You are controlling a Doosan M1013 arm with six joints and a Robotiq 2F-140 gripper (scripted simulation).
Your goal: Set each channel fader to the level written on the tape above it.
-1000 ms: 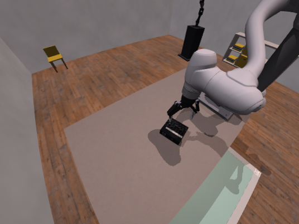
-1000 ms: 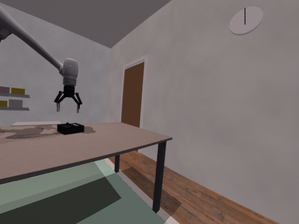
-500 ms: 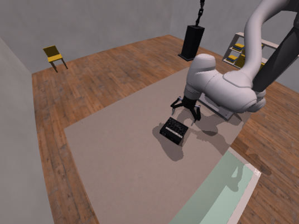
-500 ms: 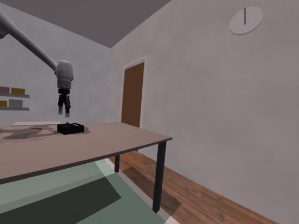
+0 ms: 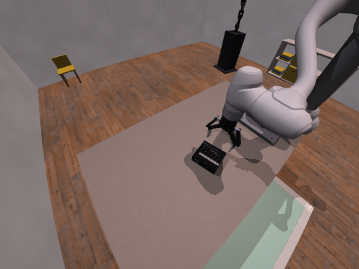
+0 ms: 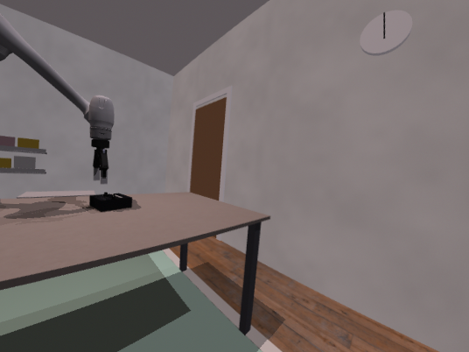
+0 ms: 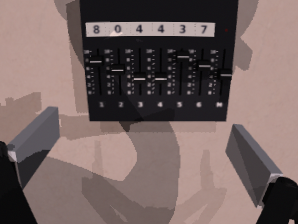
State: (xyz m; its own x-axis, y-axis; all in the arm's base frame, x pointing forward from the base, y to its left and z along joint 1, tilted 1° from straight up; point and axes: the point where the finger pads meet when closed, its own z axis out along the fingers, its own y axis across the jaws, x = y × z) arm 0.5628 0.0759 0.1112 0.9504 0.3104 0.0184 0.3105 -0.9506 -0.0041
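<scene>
Hanging above the tabletop [image 5: 140, 187], the end effector [image 5: 224, 135] is spread wide with nothing between its fingers. The lighting desk [image 5: 209, 156] stands flat on the tabletop just below and beside it, toward the arm's side of the surface.

Only the wrist view gives the desk's detail: a white tape strip [image 7: 150, 28] across its upper part reads 8, 0, 4, 4, 3, 7 — 1 figure above each of 6 channel faders. A 7th fader [image 7: 225, 75] stands at the far right with no figure over it. The caps sit at uneven heights; the first fader [image 7: 95, 62] and the fifth fader [image 7: 182, 56] are high in their slots, while the third and fourth are lower. Exact levels against the scale marks are too small to read. Both grey finger pads frame the lower corners of that view, apart from the desk.

The exterior view shows what the others lack — the clearance between the fingertips and the desk's top, a table leg [image 6: 249, 276], a brown door [image 6: 208, 149] and a wall clock [image 6: 386, 31].

The top view alone shows a yellow chair [image 5: 64, 67] and a shelf unit [image 5: 287, 42] holding yellow boxes.
</scene>
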